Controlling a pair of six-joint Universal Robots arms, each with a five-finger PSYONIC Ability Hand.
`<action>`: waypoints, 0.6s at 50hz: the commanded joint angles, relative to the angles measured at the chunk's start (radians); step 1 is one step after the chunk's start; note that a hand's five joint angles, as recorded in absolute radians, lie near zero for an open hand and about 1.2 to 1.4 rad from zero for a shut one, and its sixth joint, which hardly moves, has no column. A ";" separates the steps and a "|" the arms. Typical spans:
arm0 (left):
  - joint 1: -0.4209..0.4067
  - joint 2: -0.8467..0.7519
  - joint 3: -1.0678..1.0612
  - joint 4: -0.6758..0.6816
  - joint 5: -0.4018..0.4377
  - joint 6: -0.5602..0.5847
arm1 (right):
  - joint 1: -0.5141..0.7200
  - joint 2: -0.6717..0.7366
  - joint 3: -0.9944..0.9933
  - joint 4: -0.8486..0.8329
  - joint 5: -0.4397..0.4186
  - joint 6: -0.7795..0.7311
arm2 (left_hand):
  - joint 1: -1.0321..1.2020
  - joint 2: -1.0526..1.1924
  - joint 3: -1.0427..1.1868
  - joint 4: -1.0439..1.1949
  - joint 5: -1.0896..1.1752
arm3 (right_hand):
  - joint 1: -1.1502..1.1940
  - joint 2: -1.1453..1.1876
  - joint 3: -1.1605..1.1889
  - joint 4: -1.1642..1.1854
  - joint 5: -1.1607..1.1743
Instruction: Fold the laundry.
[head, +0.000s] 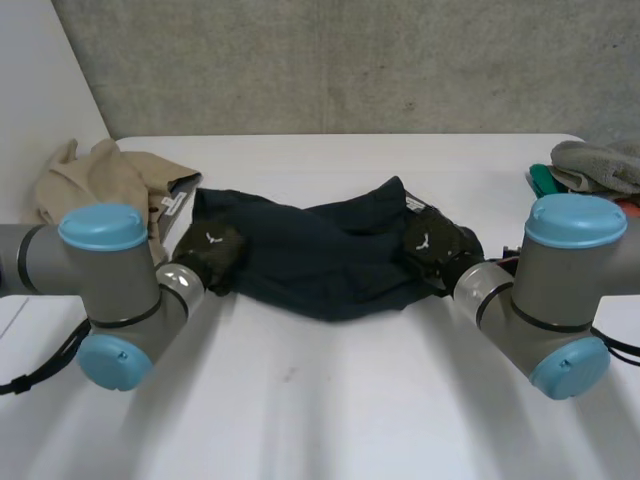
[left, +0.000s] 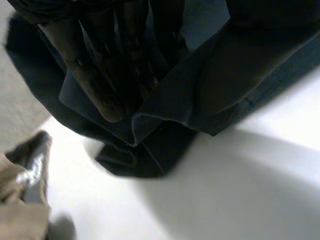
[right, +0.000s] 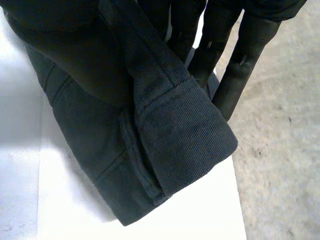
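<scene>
A dark navy garment (head: 320, 255) lies bunched across the middle of the white table (head: 330, 400). My left hand (head: 208, 250) is at its left end. In the left wrist view the fingers (left: 87, 75) and thumb close on a fold of the navy cloth (left: 165, 145), which hangs just above the table. My right hand (head: 435, 243) is at the garment's right end. There a thick hemmed edge of the cloth (right: 185, 135) is pinched between the thumb and the fingers (right: 247, 60) and droops below the hand.
A beige garment (head: 100, 185) lies at the table's far left, close to my left hand, and shows beside that hand (left: 20, 205). Grey and green clothes (head: 590, 165) are piled at the far right. A concrete wall stands behind. The table's right edge is well away from my right hand.
</scene>
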 joint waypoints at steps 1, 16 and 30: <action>-0.011 0.117 0.000 -0.006 -0.001 -0.059 | -0.006 -0.093 -0.014 0.064 0.066 0.119 | 0.263 0.208 0.532 0.206 0.235 | 0.329 0.227 0.222 0.203 0.213; 0.058 0.590 0.190 -0.447 0.134 -0.264 | -0.159 -0.400 -0.313 0.719 0.084 0.317 | 0.263 0.208 0.532 0.206 0.235 | 0.329 0.227 0.222 0.203 0.213; 0.015 0.141 0.550 -0.712 0.054 -0.149 | -0.078 -0.077 -0.453 0.732 0.086 0.271 | 0.263 0.208 0.532 0.206 0.235 | 0.329 0.227 0.222 0.203 0.213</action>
